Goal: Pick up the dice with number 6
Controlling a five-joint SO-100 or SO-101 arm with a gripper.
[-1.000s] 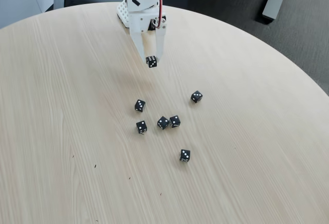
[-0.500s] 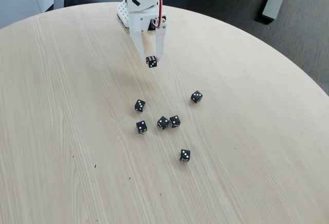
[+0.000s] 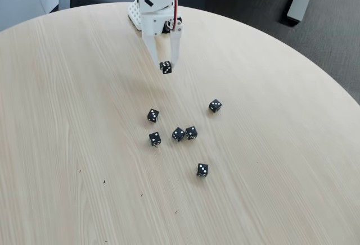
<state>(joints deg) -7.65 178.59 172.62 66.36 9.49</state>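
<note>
Held above the round table (image 3: pixel 67 116): black die with six pips (image 3: pixel 166 67), pinched at the white gripper (image 3: pixel 165 65) tips, closed on opposite faces. Probably light, hard, smooth; easily slipping from so small a grip.

text: I read no words, labels or brands | numbers: only white pips on the black dice (image 3: pixel 179 134) on the desk (image 3: pixel 67 116), counts too small to confirm
</note>
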